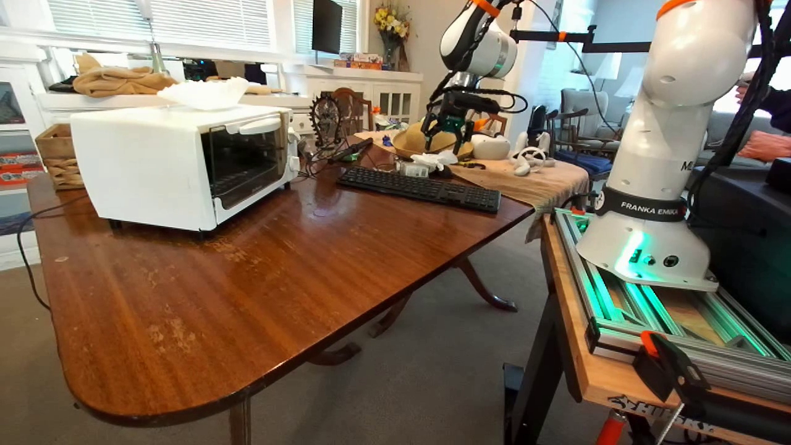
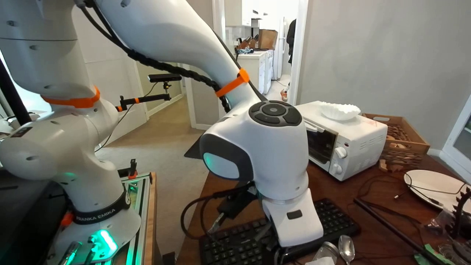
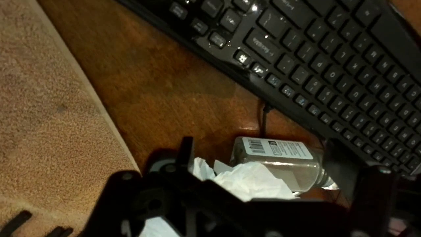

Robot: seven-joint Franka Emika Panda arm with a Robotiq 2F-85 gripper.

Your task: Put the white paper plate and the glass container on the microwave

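Glass jar (image 3: 281,156) looks like the bit left to do: it's lying on its side on the worktop (image 1: 321,266), just beside the keyboard (image 1: 426,189), between that and the edge where the bare wood meets the tan cloth (image 3: 56,115). What I take for the paper plate (image 1: 204,94) is already on top of the microwave (image 1: 142,167), well apart, toward the opposite edge and back from the rounded corner. The pincer (image 3: 261,149) hangs over the jar, spread wide and gripping nothing; it's a little way above the worktop. My worry is it's lined up base to neck, so it'd squeeze the long way, and smooth glass with sloped shoulders could twist or squirt out. Crumpled paper (image 3: 253,182) is bunched up by the base too, so it could get pinched along with the jar and make the hold slippy. Come down slightly off and the neck side might hit the keyboard, plus the cable (image 3: 264,118) running toward the jar could snag. Even with a clean lift, the plate takes up a fair bit of the microwave's top, so a clumsy set-down could shove it off, and a jar left on its side might roll after it.
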